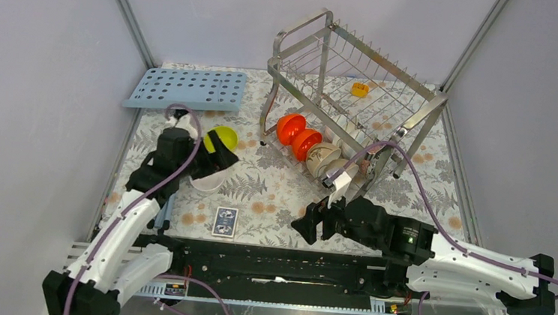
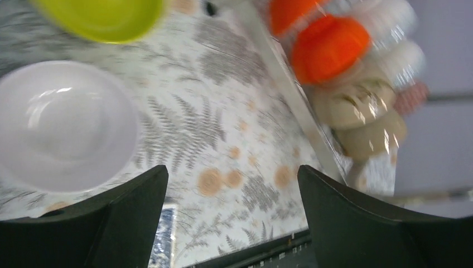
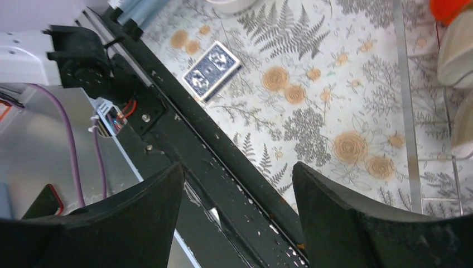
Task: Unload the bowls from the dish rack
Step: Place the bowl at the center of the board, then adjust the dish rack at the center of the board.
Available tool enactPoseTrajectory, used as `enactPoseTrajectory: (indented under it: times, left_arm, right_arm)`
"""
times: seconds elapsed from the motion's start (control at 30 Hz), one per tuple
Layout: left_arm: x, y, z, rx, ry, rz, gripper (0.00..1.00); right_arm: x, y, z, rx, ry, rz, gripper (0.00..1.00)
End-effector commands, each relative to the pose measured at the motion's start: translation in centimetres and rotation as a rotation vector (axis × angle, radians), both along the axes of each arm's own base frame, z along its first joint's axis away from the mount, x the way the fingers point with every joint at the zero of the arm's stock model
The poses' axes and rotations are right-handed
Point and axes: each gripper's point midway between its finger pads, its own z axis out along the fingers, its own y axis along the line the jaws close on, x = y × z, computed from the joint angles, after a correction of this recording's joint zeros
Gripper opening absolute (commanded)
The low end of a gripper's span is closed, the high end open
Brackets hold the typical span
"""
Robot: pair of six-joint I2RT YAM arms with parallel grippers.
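Top external view: the dish rack (image 1: 356, 96) stands on the floral worktop (image 1: 273, 195). On its lower tier, two orange-red bowls (image 1: 298, 135) stand on edge at the rack's left end, with the beige bowls (image 1: 322, 158) right beside them, further in. A small yellow block (image 1: 359, 89) appears to rest on the rack's upper wire shelf.

Two bowls are out of the rack, well to its left: a yellow-green bowl (image 1: 223, 136) and, nearer the arms, a white bowl (image 1: 209, 181) sitting upright. The left gripper (image 1: 215, 160) hovers over these two. In the left wrist view its jaws are spread wide with only worktop between them, and the white bowl lies just outside one finger.

The right gripper (image 1: 307, 220) hangs in front of the rack's lower tier, jaws wide apart and holding nothing. A playing card (image 1: 225, 221) lies left of it, and a light-blue tray (image 1: 187, 89) lies left of the rack's far side.
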Motion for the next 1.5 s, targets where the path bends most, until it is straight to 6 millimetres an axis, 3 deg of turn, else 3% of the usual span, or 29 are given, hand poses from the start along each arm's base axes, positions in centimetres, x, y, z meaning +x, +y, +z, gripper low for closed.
enactPoseTrajectory:
  times: [0.0, 0.13, 0.3, 0.47, 0.63, 0.73, 0.97, 1.07, 1.37, 1.47]
  left_arm:
    - [-0.1, -5.4, 7.4, 0.048, -0.293, -0.228, 0.91]
    - [-1.8, -9.9, 8.0, 0.058, -0.342, -0.364, 0.92]
    - [-2.7, -12.1, 7.7, 0.018, -0.363, -0.433, 0.92]
    - [-2.9, -11.9, 6.7, 0.011, -0.359, -0.423, 0.91]
    - [-2.9, -11.3, 5.6, 0.017, -0.345, -0.391, 0.91]
    - [-2.9, -11.2, 5.2, 0.012, -0.34, -0.379, 0.91]
    - [-2.5, -11.3, 4.5, 0.011, -0.318, -0.361, 0.91]
    - [-2.4, -11.3, 4.3, 0.012, -0.314, -0.355, 0.91]
    - [-2.2, -11.3, 3.6, 0.005, -0.3, -0.336, 0.91]
    - [-2.0, -11.5, 3.2, 0.004, -0.285, -0.333, 0.91]
  right_arm:
    - [0.4, 1.1, 4.8, 0.083, -0.087, 0.045, 0.78]
    - [0.6, 2.1, 7.2, 0.101, -0.115, 0.064, 0.78]
    - [0.4, 2.0, 11.6, 0.142, -0.156, 0.088, 0.78]
    - [1.1, -2.1, 15.9, 0.185, -0.255, 0.004, 0.79]
    - [2.4, -7.5, 17.7, 0.206, -0.318, -0.161, 0.79]
    - [3.8, -10.6, 17.7, 0.176, -0.327, -0.303, 0.77]
    - [5.4, -15.5, 18.2, 0.161, -0.35, -0.522, 0.73]
    - [5.8, -17.8, 18.2, 0.134, -0.348, -0.613, 0.65]
    - [6.4, -21.3, 14.4, 0.059, -0.281, -0.842, 0.3]
    - [6.7, -22.3, 12.5, 0.023, -0.255, -0.95, 0.32]
